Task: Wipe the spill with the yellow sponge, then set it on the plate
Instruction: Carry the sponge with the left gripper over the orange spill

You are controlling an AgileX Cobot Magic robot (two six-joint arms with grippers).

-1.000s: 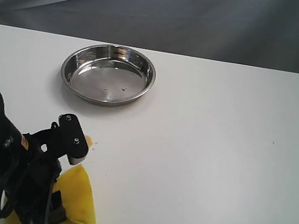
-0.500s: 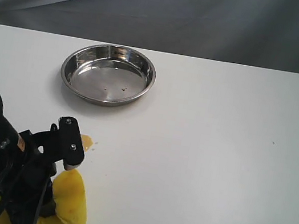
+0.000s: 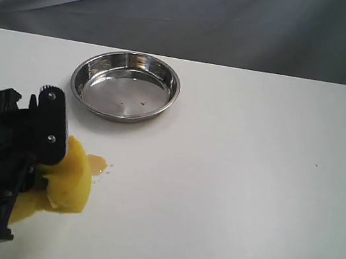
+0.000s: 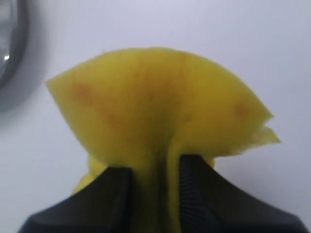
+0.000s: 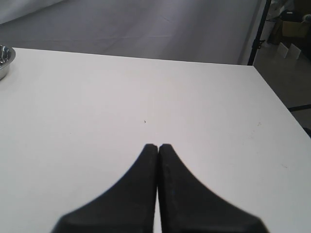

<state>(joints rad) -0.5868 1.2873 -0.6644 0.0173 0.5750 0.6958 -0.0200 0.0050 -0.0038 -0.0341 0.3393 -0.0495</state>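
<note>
Left gripper (image 4: 154,170) clamped on yellow sponge (image 3: 71,180) — foam pinched, fanned out past fingertips, brownish stains on face. Sponge low at worktop (image 3: 250,183), edge meeting spill (image 3: 97,165). Plate (image 3: 99,90) farther back, apart from sponge. Right gripper (image 5: 158,147) clenched — nothing between fingers.

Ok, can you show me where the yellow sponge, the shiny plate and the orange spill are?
yellow sponge (image 3: 74,178), exterior view, on its bulging yellow face.
plate (image 3: 120,117), exterior view, on the near rim.
spill (image 3: 97,165), exterior view, on the middle of the puddle, right beside the sponge.
</note>
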